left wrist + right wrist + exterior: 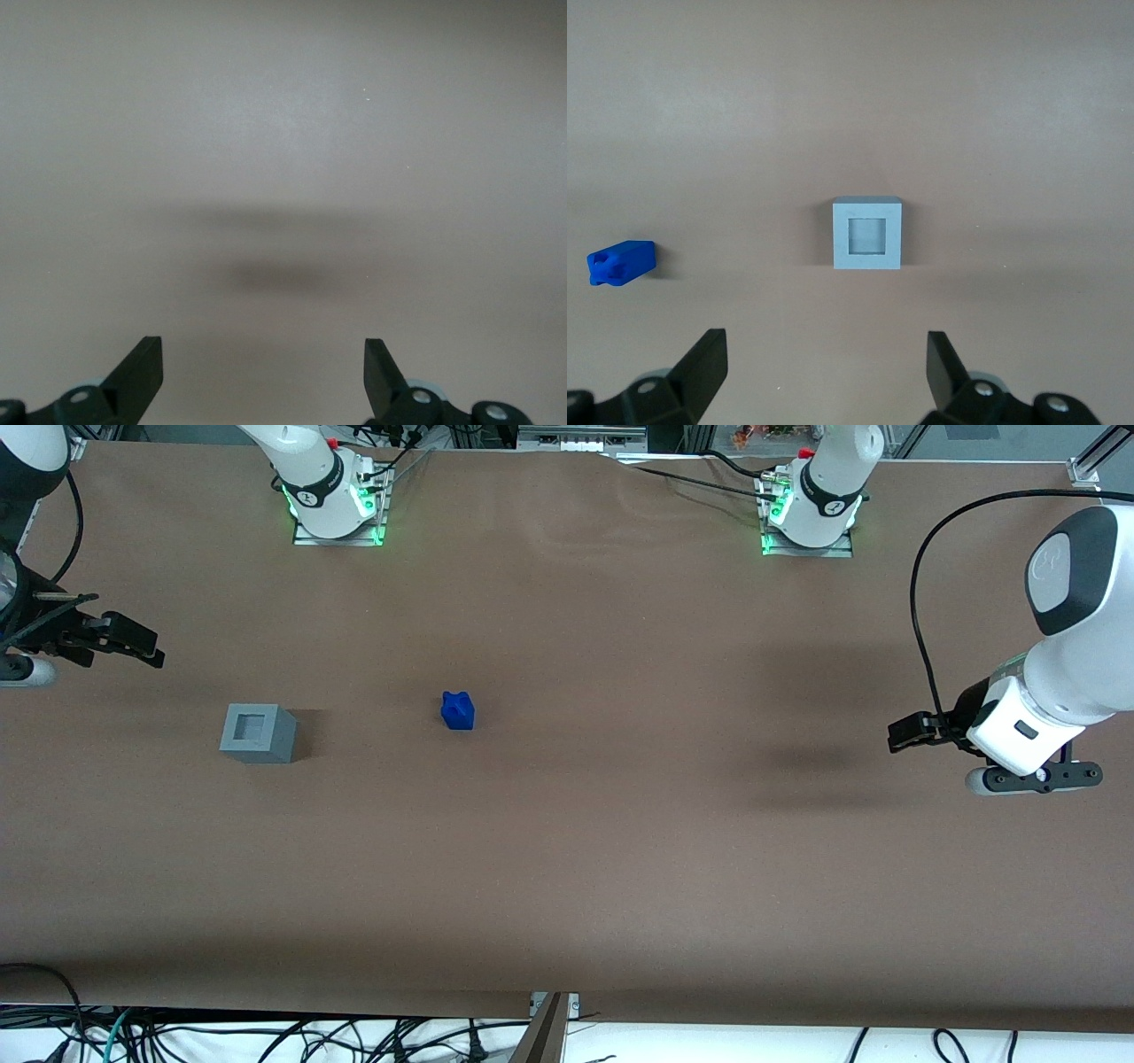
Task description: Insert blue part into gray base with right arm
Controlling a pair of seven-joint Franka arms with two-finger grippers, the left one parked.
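Observation:
The gray base (258, 732) is a matte cube that stands upright on the brown table with its square socket facing up and nothing in it. The blue part (458, 710) lies on the table beside it, well apart, toward the parked arm's end. My right gripper (146, 648) hangs above the table at the working arm's end, a little farther from the front camera than the base, touching neither thing. In the right wrist view the gripper (827, 341) is open and holds nothing, with the gray base (867, 233) and the blue part (622, 263) below it.
The brown table cover (620, 850) spreads widely around both things. Two arm mounts (337, 505) (808, 514) with green lights stand at the edge farthest from the front camera. Cables (266, 1036) hang past the nearest edge.

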